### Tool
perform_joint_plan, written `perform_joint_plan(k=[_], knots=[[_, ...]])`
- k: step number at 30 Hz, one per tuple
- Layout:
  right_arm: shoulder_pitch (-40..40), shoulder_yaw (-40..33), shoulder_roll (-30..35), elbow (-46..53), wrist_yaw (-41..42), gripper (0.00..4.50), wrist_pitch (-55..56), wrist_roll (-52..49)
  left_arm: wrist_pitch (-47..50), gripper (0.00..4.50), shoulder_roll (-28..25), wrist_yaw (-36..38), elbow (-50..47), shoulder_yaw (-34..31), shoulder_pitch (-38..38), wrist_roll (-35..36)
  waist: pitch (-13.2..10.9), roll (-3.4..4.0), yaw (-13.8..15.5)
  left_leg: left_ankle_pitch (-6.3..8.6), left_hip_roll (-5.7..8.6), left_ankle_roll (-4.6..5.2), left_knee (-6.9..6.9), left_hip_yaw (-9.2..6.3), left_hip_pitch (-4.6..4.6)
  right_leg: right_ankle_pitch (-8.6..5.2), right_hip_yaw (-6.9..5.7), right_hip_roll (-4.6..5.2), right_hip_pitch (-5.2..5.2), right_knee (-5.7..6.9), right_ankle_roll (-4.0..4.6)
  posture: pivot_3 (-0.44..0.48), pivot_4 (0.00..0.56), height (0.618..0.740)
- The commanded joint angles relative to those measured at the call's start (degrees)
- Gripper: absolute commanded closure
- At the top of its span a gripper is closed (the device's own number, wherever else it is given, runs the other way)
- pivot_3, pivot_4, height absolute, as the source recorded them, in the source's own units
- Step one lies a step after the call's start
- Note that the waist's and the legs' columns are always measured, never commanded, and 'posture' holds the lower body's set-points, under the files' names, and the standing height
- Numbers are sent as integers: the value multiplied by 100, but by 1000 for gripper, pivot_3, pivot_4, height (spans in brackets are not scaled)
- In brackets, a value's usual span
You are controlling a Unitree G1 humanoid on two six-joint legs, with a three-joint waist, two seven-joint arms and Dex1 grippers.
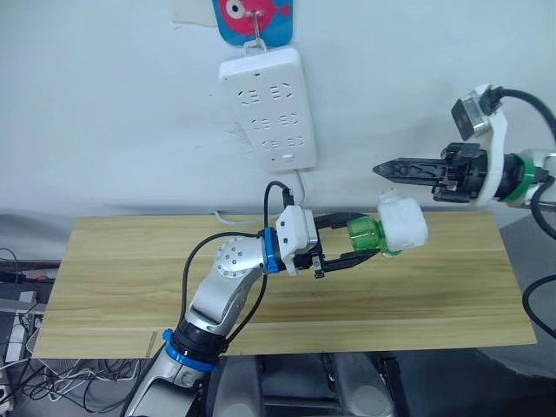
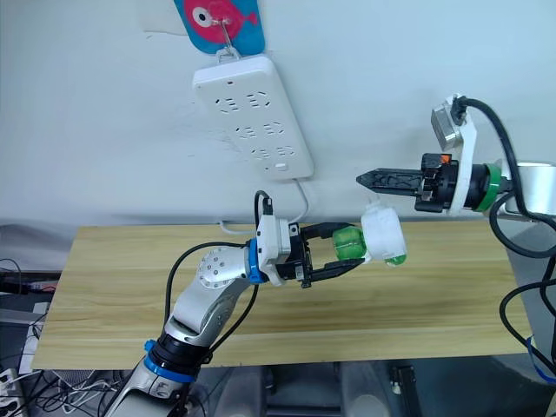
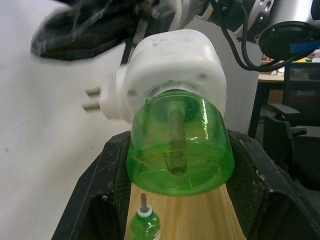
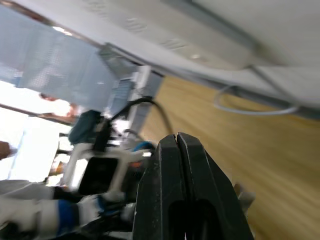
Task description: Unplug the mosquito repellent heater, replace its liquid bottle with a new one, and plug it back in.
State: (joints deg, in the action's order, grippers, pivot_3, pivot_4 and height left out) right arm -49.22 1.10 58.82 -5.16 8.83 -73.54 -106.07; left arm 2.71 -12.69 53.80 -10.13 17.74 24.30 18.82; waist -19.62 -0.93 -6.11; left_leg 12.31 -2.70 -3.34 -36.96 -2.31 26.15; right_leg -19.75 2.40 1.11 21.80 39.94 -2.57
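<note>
Left gripper (image 1: 363, 245) is clamped on the green bottle (image 1: 366, 236) mid-frame, mosquito repellent heater (image 1: 402, 222) attached. Right gripper (image 1: 382, 168) is pinched closed just above. Twist wrong and the heater could drop onto the table (image 1: 122, 261).

A white mosquito repellent heater (image 1: 403, 221) carries a translucent green liquid bottle (image 1: 366, 236) over the pale striped-grain wooden table (image 1: 113, 278), beneath what looks like a blue-and-pink fish hanger (image 1: 253, 17).

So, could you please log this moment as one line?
heater: unplugged | left hand: grips green bottle | right hand: shut, empty | strip: on wall
</note>
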Motion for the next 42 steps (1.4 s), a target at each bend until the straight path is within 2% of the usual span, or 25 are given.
perform_joint_plan(k=[1,4,8,13,15,17,18,22,25,27,34,37,39,40,42], knots=[[326,-201,176,580,359,4472,-111,898,-64,2232,57,40,-233,0,5,138,0,0,12,0,0,0,0,0,0,0,-1,1,0,0,0,-251,359,740],[832,-302,359,1063,957,4472,-185,1538,25,2232,97,22,-273,-66,25,263,0,1,18,0,-1,0,0,-1,0,0,-1,1,3,-2,0,-251,360,740],[1582,-660,621,1500,1702,4472,-477,1534,122,2232,98,-50,-305,-89,32,273,0,1,8,3,-2,5,-4,-1,-4,0,1,0,2,2,0,-249,360,740],[1946,-946,1065,1725,2351,4472,-847,320,109,2232,37,-71,-233,-75,2,154,0,1,-19,6,0,11,-5,6,-14,0,11,-1,-2,6,0,-251,362,740],[1824,-786,1313,1585,2455,4472,-741,-465,102,2232,2,-59,-224,-46,-26,112,-1,1,-25,6,-1,11,-5,7,-20,0,12,-3,-6,7,0,-251,362,740],[1477,-577,1354,1300,2686,4472,-694,-693,59,2232,-28,-39,-220,-13,-53,78,-1,0,-49,7,-2,12,-5,6,-22,0,12,-4,-8,7,0,-251,360,740],[1225,-473,1220,1092,2614,4472,-626,-693,37,2232,-39,-32,-223,1,-64,65,-1,0,-54,7,-2,12,-6,7,-24,0,14,-5,-9,7,0,-252,359,740],[426,-243,440,323,1397,4472,-265,-693,51,2232,-57,-32,-244,52,-91,50,-2,-3,-72,6,-2,12,-7,6,-28,0,15,-7,-11,9,0,-251,360,740],[204,-271,208,220,991,4472,-306,-693,99,2232,-74,-37,-269,83,-110,61,-3,-2,-36,6,0,11,-4,7,-19,0,13,-5,-5,5,0,-250,362,740],[248,-294,229,355,930,4472,-381,-693,115,2232,-85,-47,-280,89,-118,73,-3,-2,11,7,0,11,-3,3,-7,0,4,-3,-3,-2,0,-250,363,740],[1168,-561,1039,1349,1509,4472,-721,-673,215,2232,-132,-53,-312,56,-149,153,-3,-1,72,6,-2,10,-5,0,30,0,-11,2,4,-4,0,-253,363,740],[1551,-1013,1192,1959,2284,4472,-763,468,520,2232,-206,-23,-360,-37,-171,375,-4,0,79,14,-2,24,-6,1,24,0,-7,0,11,-9,0,-254,364,740],[2246,-1037,1659,2537,3520,4472,400,2392,1231,2232,-378,91,-538,-193,-230,925,-6,5,88,15,-2,26,-7,1,15,-1,-3,-2,12,-3,-1,-258,366,740],[2729,-1051,1914,2658,4288,4472,1318,3430,1640,2232,-560,231,-640,-264,-274,1240,-6,7,87,14,-5,26,-8,2,4,-1,1,-2,11,0,-1,-258,366,740],[3543,-1178,2157,2608,5462,3882,2911,4931,2330,2232,-938,483,-770,-365,-336,1735,-7,7,86,13,-6,24,-7,6,-16,-3,6,-5,3,1,-4,-264,366,740]])
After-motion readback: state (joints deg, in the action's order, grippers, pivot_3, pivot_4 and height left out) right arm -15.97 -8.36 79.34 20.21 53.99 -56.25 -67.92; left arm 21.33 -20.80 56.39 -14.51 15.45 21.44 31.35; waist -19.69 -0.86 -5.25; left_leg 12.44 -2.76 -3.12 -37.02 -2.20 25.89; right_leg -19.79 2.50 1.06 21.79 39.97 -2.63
